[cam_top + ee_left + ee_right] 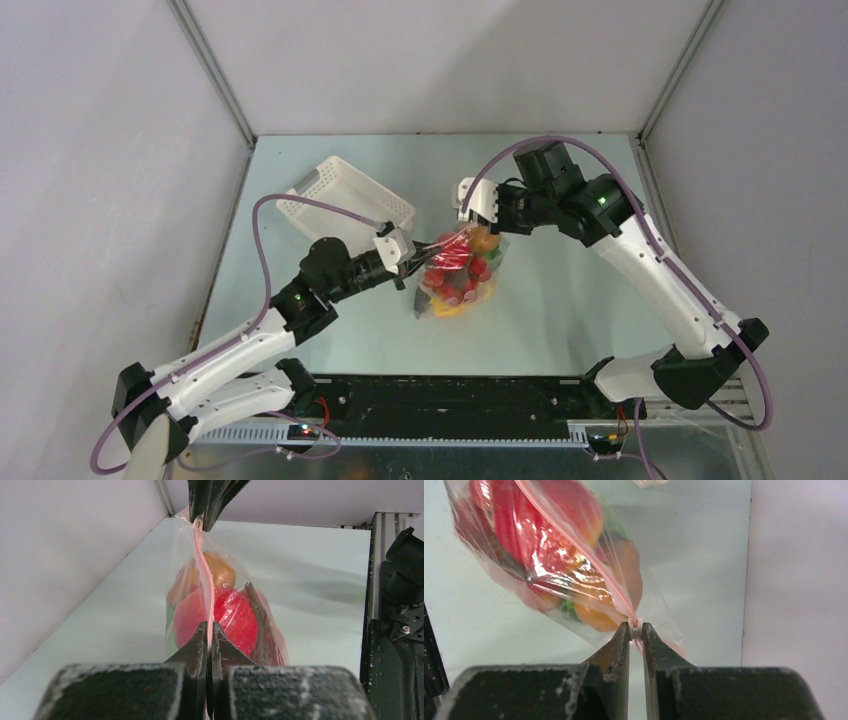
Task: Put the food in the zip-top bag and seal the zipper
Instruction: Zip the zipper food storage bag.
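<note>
At the near edge a black rail (pixel 450 392) runs between the two arm bases, purple cables (pixel 262 250) looping off them. Beyond lies the surface (pixel 570 320), a pale grey-green sheet with a dull sheen. The left arm (pixel 240 345) reaches inward from the near left corner. The right arm (pixel 650 265) rises from the near right and bends back toward the middle. A small green light (pixel 298 298) glows on each arm.

Between them, about mid-surface, is the clear bag (pixel 458 285), bulging with the food (pixel 452 272). It is mostly little red pieces, with an orange one at the far end, yellow at the near end and a bit of green showing through. The left fingers (pixel 412 260) are pressed together on one end of the zipper (pixel 202 565) and the right fingers (pixel 470 224) on the other end. The pink strip runs as one thin, slightly wavy line from pinch to pinch. The bag's body hangs to one side of that line; I cannot tell whether it touches the surface.

Farther back on the left a white lattice basket (pixel 345 200) sits askew to the surface's edges, just past the left wrist and apart from the bag. Plain grey-white walls (pixel 440 60) close the space on three sides, with metal posts (pixel 212 75) slanting up at the two far corners.
</note>
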You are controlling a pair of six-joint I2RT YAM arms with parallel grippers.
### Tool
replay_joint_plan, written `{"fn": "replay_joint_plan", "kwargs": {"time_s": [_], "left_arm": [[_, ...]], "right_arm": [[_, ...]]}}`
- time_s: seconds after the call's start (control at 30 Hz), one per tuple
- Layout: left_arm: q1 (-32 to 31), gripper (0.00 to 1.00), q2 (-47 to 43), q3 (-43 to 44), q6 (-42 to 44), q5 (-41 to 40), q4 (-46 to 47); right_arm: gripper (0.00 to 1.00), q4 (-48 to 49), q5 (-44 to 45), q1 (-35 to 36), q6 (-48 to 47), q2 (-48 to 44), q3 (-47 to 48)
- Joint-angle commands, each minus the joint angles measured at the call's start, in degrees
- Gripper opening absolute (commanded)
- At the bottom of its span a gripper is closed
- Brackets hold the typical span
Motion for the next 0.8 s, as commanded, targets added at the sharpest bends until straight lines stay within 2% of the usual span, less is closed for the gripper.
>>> {"fn": "replay_joint_plan", "kwargs": {"time_s": [0.0, 0.53, 0.77], "left_arm": [[0.06, 0.0, -2.33, -0.21, 0.63, 0.1, 0.3], [0.08, 0.0, -3.57, -0.68, 1.99, -1.31, -0.74], [0.07, 0.0, -3.88, -0.56, 3.03, -2.37, -1.36]], "right_arm": [[0.07, 4.37, 6.1, -4.54, -2.74, -3.62, -0.15], [0.06, 5.47, 1.33, -14.21, -2.8, -5.45, -1.33], [0.04, 5.64, -0.2, -15.89, -2.6, -6.71, -2.39]]}}
